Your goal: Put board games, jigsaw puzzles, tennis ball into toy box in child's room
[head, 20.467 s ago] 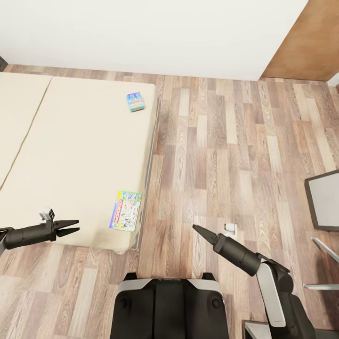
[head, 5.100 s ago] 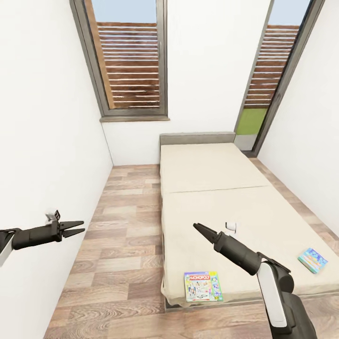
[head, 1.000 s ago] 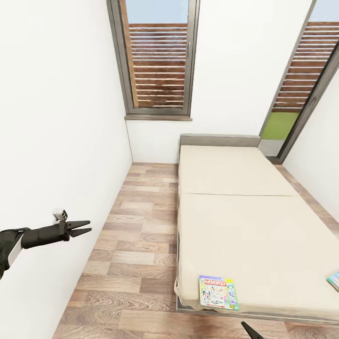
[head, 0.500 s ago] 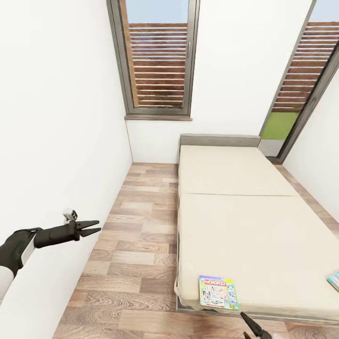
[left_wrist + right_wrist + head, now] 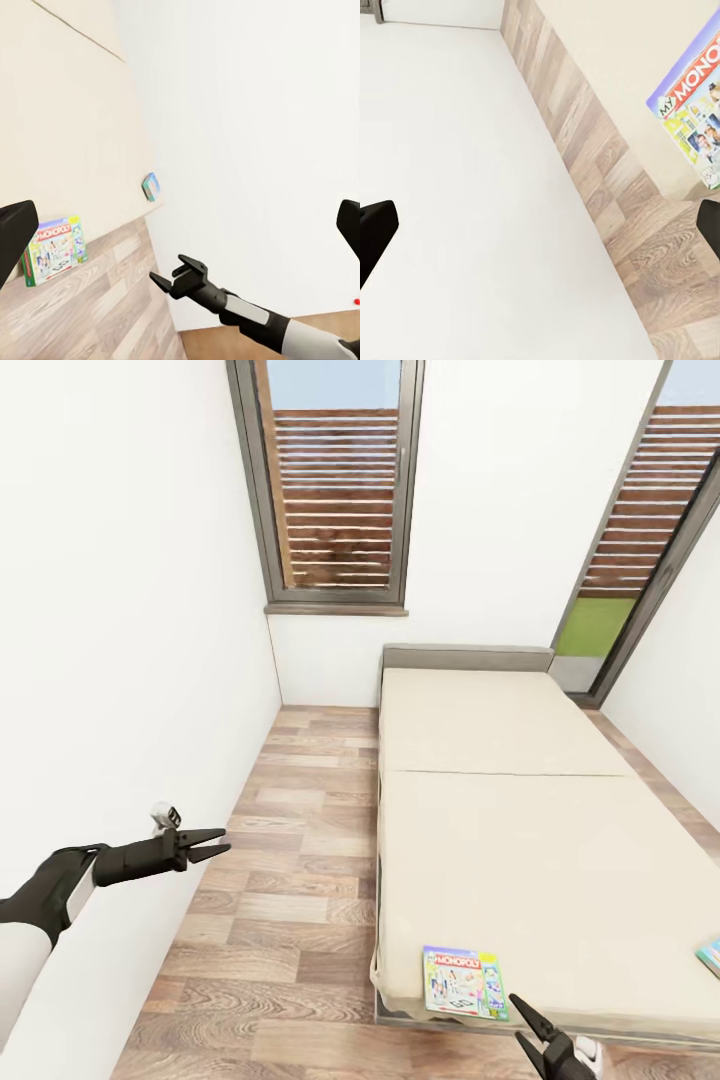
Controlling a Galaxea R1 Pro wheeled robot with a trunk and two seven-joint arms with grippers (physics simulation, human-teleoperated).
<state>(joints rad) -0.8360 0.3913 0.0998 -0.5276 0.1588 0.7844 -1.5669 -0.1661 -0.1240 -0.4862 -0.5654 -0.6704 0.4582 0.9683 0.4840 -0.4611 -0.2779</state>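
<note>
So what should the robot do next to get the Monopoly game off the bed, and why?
Probably bring the right gripper forward and up over the Monopoly box. The box lies flat at the near corner of the bed, the gripper is open, empty and just below and right of it.

We see the bed [image 5: 520, 800] at right-centre of the head view: cream mattress, thin grey frame, standing on the wood plank floor [image 5: 290, 920]. Near its lower left corner lies the MONOPOLY box [image 5: 463, 981], flat. At the far right edge of the frame a second game box [image 5: 711, 956] lies on the mattress, cut off, well apart from the first.
</note>
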